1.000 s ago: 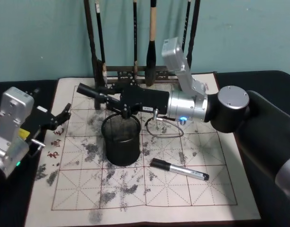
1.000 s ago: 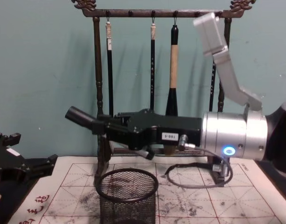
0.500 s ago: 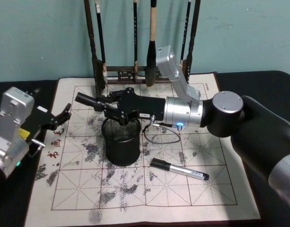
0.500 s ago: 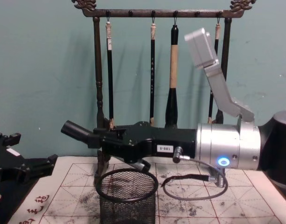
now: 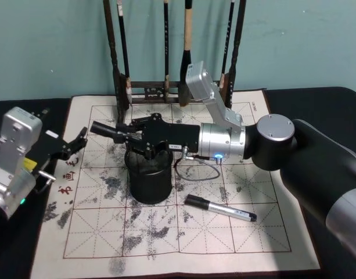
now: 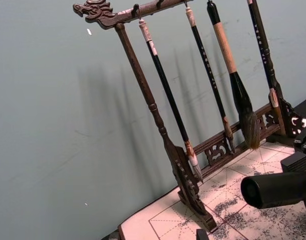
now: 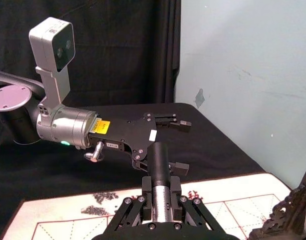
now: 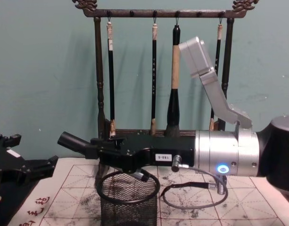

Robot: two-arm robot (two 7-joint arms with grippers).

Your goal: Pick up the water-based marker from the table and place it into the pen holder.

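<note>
Your right arm has dropped lower and slid toward the robot's left since a second ago, so the right gripper point(image 5: 126, 131) now hangs just above the pen holder point(image 5: 148, 180), close over its rim in the chest view. Jaws are clenched on the water-based marker point(image 5: 102, 128). The marker lies nearly level, its black end poking out past the fingers toward the robot's left and tipped slightly up point(image 8: 71, 141). It is not in the cup: it sits above the mesh, and its free end reaches out beyond the holder's left side. The holder stands upright on the ink-stained calligraphy mat point(image 5: 224, 244). A spare marker point(image 5: 220, 208), silver body and black cap, lies flat on the mat near the holder on the robot's right, apart from it. A grey cable loop point(image 5: 196, 170) hangs off your right wrist just beside the holder. The left gripper point(image 5: 78, 145) is parked at the mat's left edge, fingers spread and holding nothing, the same as before. The wooden brush rack point(image 5: 166, 90) stands at the mat's far edge with brushes point(image 8: 174, 70) hanging from its bar.
</note>
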